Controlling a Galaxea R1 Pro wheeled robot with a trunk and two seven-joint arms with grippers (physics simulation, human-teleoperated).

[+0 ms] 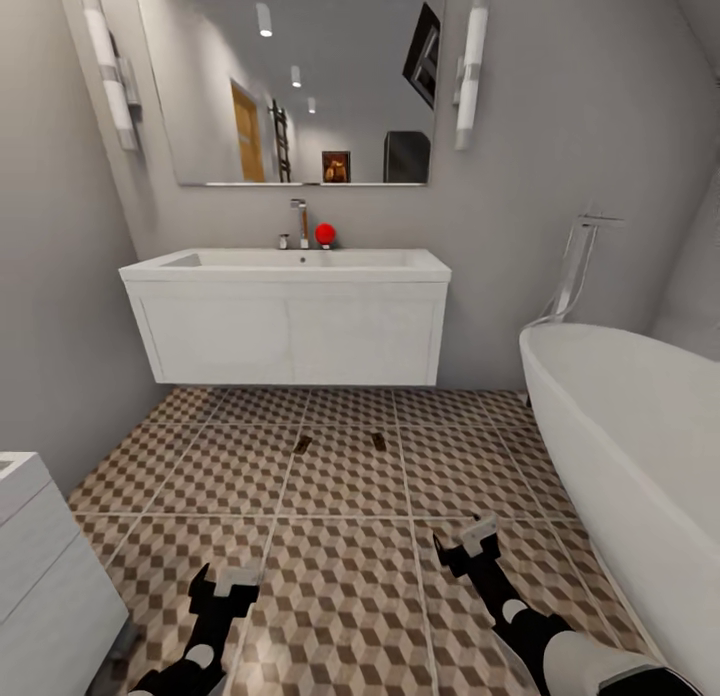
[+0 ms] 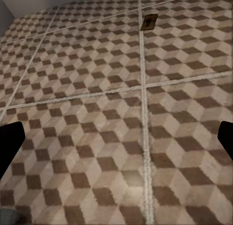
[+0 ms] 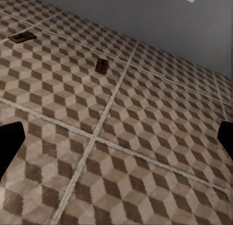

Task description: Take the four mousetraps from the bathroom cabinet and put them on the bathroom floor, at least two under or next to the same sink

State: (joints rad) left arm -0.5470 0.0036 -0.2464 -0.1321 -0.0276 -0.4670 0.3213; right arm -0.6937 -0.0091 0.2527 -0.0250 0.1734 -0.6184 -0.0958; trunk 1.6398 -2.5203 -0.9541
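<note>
Two mousetraps lie on the cube-patterned bathroom floor [image 1: 340, 576] in front of the white bathroom sink [image 1: 290, 266]: one [image 1: 303, 443] to the left, the other [image 1: 379, 440] to the right. The left wrist view has a mousetrap [image 2: 149, 22] far ahead of the fingers. In the right wrist view the two mousetraps [image 3: 23, 37] [image 3: 102, 65] lie well ahead. My left gripper [image 1: 226, 582] [image 2: 116, 142] and right gripper [image 1: 468, 546] [image 3: 116, 142] hang low over the tiles, both open and holding nothing. The other mousetraps are out of view.
A white oval bathtub [image 1: 630, 426] with a chrome filler [image 1: 580, 261] fills the right side. A white unit [image 1: 45, 566] stands at the near left. A chrome tap [image 1: 300, 221] and a red ball [image 1: 325, 234] sit on the sink under a mirror [image 1: 290, 81].
</note>
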